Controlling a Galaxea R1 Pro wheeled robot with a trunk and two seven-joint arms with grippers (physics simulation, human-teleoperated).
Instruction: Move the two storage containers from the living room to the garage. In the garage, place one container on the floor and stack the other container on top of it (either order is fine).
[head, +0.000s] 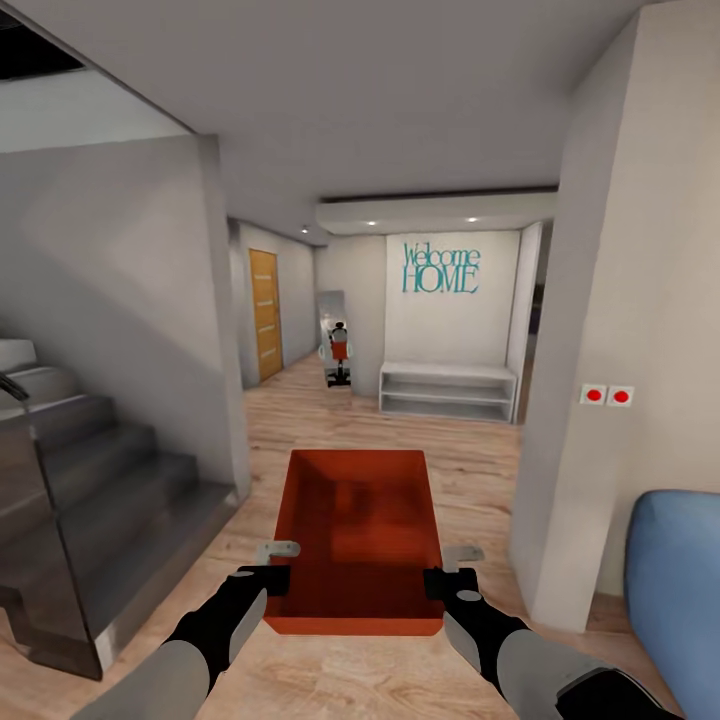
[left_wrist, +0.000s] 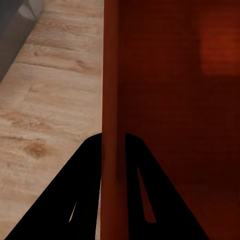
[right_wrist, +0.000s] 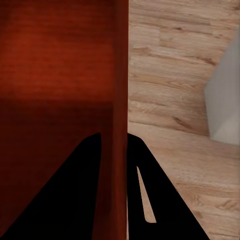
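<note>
I hold one orange-red open-topped storage container (head: 360, 540) level above the light wood plank floor (head: 300, 420), between my two arms. My left gripper (head: 272, 565) is shut on its left wall, near the corner closest to me. My right gripper (head: 450, 572) is shut on the right wall. In the left wrist view the container wall (left_wrist: 111, 100) runs between the black fingers (left_wrist: 85, 200). The right wrist view shows the other wall (right_wrist: 120, 75) clamped the same way by its fingers (right_wrist: 160, 210). The container looks empty. The garage and its floor are out of view.
Grey stairs (head: 90, 500) rise at the left, beside a grey wall. A white wall corner (head: 600, 400) and a blue sofa (head: 675, 580) stand at the right. Ahead, the passage leads to a white shelf bench (head: 448, 392), a mirror (head: 333, 335) and an orange-brown door (head: 265, 312).
</note>
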